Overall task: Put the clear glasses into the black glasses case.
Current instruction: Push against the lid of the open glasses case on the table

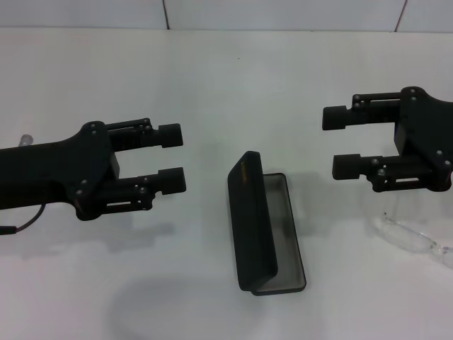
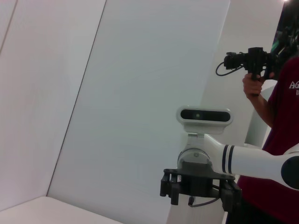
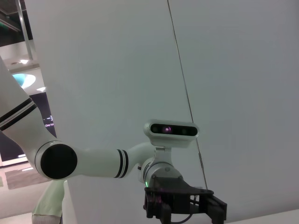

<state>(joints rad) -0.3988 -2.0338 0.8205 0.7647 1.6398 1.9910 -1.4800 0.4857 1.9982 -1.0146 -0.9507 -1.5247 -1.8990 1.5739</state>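
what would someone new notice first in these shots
First, the two black pincers facing each other over the white table: the left pincer on the left, the right pincer on the right, both open and empty. Between them lies the black glasses case, lid open. The clear glasses lie faintly visible at the right edge, just below the right pincer.

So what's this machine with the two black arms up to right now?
Nothing is being held yet. A slim black glasses case lies open in the middle of the white table, lid propped up. A pair of clear plastic glasses lies to its right, just below the right gripper. The left gripper hovers on the other side. Both have their jaws open.
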